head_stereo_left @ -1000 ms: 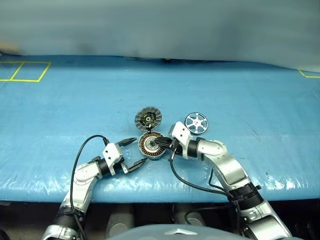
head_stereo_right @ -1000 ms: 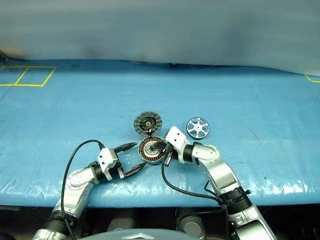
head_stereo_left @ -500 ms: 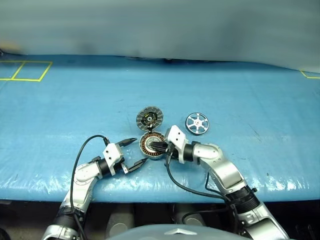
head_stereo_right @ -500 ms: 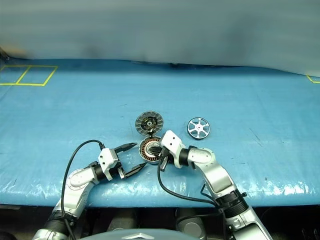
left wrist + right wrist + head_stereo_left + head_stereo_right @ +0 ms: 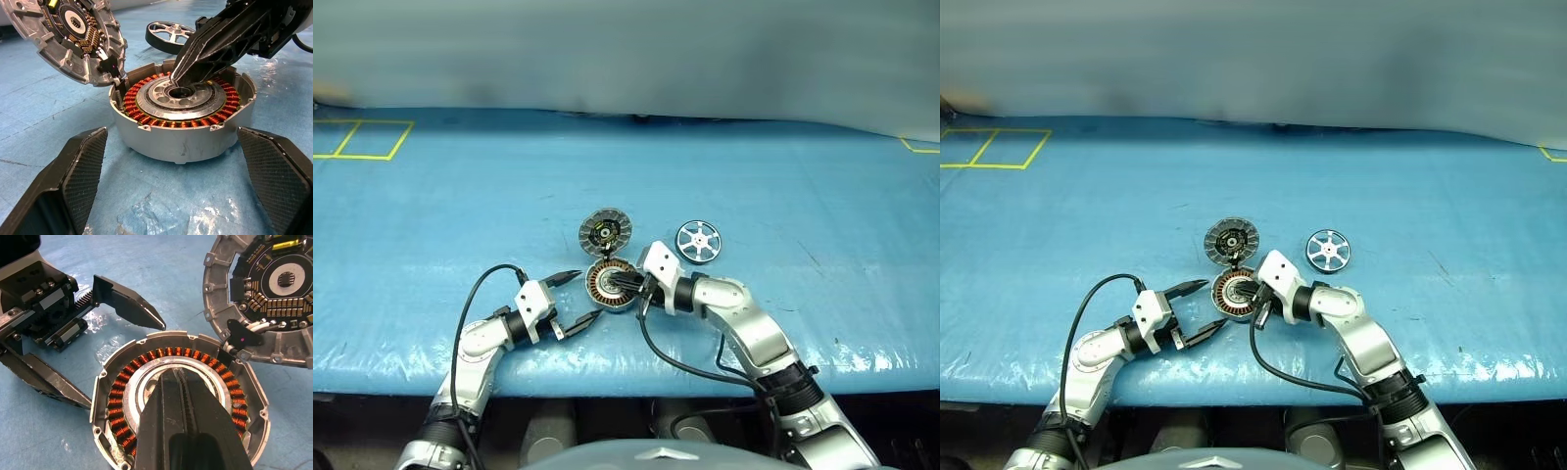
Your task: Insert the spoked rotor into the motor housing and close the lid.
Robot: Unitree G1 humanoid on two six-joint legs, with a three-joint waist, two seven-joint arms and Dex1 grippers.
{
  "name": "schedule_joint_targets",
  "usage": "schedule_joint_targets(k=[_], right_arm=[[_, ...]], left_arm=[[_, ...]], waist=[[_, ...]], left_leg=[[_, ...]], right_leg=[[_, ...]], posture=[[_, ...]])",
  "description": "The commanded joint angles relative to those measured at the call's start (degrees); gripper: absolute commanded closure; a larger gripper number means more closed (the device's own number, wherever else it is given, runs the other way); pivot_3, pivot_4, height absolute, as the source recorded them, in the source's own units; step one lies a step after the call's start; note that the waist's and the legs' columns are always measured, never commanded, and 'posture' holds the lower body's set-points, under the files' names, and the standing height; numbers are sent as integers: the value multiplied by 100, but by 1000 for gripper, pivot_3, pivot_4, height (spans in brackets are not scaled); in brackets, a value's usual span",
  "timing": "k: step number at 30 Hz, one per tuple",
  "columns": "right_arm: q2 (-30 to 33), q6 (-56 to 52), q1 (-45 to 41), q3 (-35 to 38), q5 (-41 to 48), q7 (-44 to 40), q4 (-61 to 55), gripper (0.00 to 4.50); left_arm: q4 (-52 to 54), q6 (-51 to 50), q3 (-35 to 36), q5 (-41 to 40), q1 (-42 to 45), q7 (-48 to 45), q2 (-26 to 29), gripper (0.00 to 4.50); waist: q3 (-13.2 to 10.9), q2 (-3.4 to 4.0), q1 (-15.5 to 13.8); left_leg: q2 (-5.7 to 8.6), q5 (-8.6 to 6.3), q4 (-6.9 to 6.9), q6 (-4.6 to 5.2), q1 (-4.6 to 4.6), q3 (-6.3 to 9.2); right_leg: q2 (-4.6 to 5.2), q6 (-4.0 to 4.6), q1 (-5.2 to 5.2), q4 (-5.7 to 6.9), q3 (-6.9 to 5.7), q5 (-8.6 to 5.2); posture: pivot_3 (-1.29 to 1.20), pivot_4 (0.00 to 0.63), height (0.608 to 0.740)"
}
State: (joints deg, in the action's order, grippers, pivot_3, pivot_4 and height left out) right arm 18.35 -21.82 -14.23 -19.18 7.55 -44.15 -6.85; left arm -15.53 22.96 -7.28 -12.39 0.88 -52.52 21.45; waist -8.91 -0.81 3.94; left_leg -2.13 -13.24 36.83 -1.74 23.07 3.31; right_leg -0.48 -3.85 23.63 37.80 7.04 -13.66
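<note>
near the front edge of the blue table (image 5: pixel 431 196), the motor housing (image 5: pixel 607 284) sits open, copper windings and silver centre exposed. its lid (image 5: pixel 605 231) stands tipped back just behind it, joined at the rim, dark inner face with circuitry showing. the spoked rotor (image 5: pixel 698 241) lies flat on the table to the housing's right, apart from it, untouched.

right gripper (image 5: pixel 171 377): fingers pressed together, holding nothing, tip resting at or in the hole of the housing's silver centre. left gripper (image 5: pixel 171 161): fingers spread wide, empty, flanking the housing's near wall without touching it, low over the table.

risks, as judged from here:
- the closed right tip sits in the centre bore; a sideways pull could drag or tip the housing, since the left fingers are not clamping it.
- the tip is close to the copper windings; a slip could scrape them.
- the lid is only propped on its joint; a nudge from the right arm could drop it shut before the rotor goes in.
- the rotor is flat and thin on a smooth sheet, likely hard to pinch up by its rim; it may skid away.

surface: blue plastic-like sheet, slightly wrinkled and glossy, a yellow taped square (image 5: pixel 362 139) at the far left corner, a bit of yellow tape far right. behind it, a plain pale grey backdrop.
</note>
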Motion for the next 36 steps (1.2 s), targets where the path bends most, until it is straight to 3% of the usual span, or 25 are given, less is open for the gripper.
schedule_joint_targets(k=[1, 9, 15, 21, 25, 28, 33, 36], right_arm=[[52, 56, -57, 68, 24, -11, -100, 4461], [98, 107, 24, -64, -119, 59, 65, 4461], [189, 143, -17, 347, -10, 252, -183, 4461], [655, 28, 122, 910, 65, 355, -642, 4461], [1350, -54, 348, 1366, -243, 504, -790, 4461], [1588, -220, 429, 1565, -276, 622, -784, 3867], [1630, -238, 416, 1670, -486, 944, -586, 2276], [1568, -340, 399, 1712, -474, 1050, -362, 2276]], left_arm=[[15, 81, 60, -44, 6, 10, -24, 0], [8, 91, 64, -57, 17, 6, -36, 0], [42, 83, 70, -96, 26, -38, -27, 0], [119, 57, 94, -194, 13, -132, 8, 0], [89, 107, 143, -222, 23, -135, 21, 0], [23, 129, 143, -213, 65, -128, 11, 0], [-56, 142, 126, -179, 119, -130, -19, 0], [-76, 147, 122, -163, 128, -119, -19, 0]], waist=[[0, 0, -1], [0, 0, 2], [0, 0, -3], [0, 0, -11], [-1, 1, -24], [-2, 0, -13], [-2, 0, 3], [-2, 0, -7]], left_leg=[[0, 0, 0, 0, 0, 0], [-1, 0, 0, 0, -2, 0], [0, 0, 2, 0, 0, 0], [1, 0, 0, 0, 4, 0], [3, 0, 2, 0, 7, 0], [4, 0, 6, 0, 8, 0], [0, 0, 7, 0, 3, 0], [4, 0, 10, 0, 7, -1]], right_leg=[[0, 0, 0, 0, 0, 0], [-1, 0, -1, 0, 0, 0], [1, 0, -2, 0, 0, 0], [1, 0, 1, -1, 0, 0], [3, -1, 2, -2, 1, -1], [3, -2, 2, -2, 1, -1], [-3, -1, 1, 5, 2, -1], [2, -3, 0, 0, 3, 0]], posture=[[0, 150, 740], [0, 150, 740], [0, 150, 740], [0, 150, 740], [0, 150, 740], [0, 150, 740], [0, 150, 740], [0, 150, 740]])
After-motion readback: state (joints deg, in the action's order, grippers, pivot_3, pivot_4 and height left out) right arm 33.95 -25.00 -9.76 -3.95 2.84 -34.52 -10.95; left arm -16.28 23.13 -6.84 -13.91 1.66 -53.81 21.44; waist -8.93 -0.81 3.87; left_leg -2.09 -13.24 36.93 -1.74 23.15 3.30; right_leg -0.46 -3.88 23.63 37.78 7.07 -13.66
